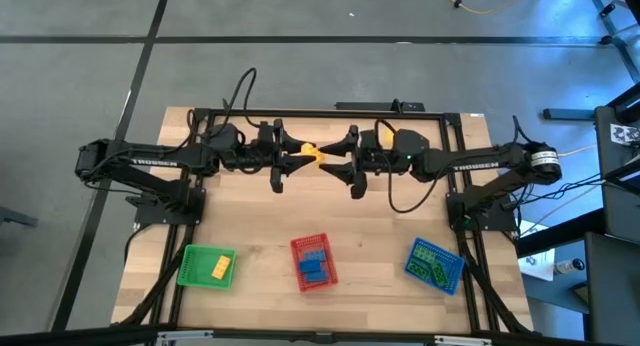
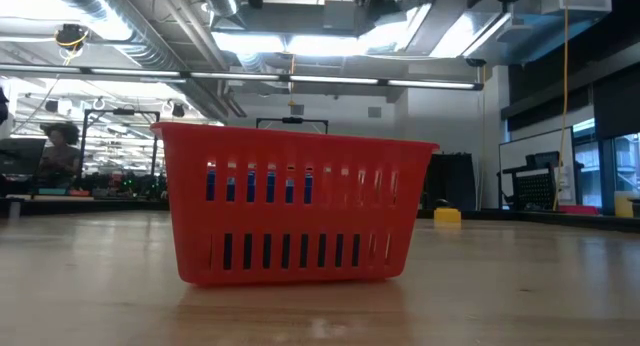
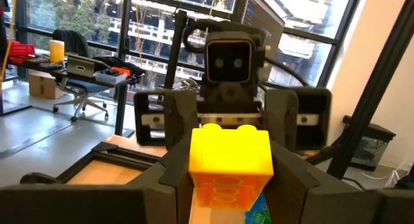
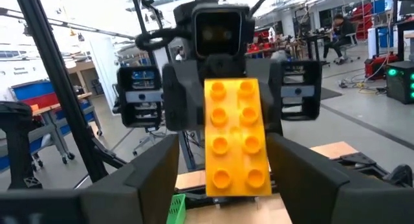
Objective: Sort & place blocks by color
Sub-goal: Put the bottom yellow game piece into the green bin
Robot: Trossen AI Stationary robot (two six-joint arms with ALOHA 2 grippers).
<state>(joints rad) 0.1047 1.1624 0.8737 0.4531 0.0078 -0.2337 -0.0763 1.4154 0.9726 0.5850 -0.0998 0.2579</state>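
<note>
Starting on the left: the left arm (image 1: 150, 158) has white lettering along it that looks like TROSSEN (tiny from up here, so don't quote me). It reaches in to mid-table at the back, where the left gripper (image 1: 297, 156) is clamped on the yellow block (image 1: 311, 153), held up in the air between the two arms. Facing it, the right gripper (image 1: 336, 160) has its fingers spread, with a gap showing beside the block in its own wrist view. I'd call this a handover to the left arm. To do it well, I'd back the right arm straight out so a finger doesn't clip the brick, then take it to the green tray (image 1: 190, 270), front left, where a yellow one already sits. The red tray (image 1: 310, 240) holds blue ones and the blue tray (image 1: 412, 254) green ones. The right arm (image 1: 480, 164) has the same lettering.
</note>
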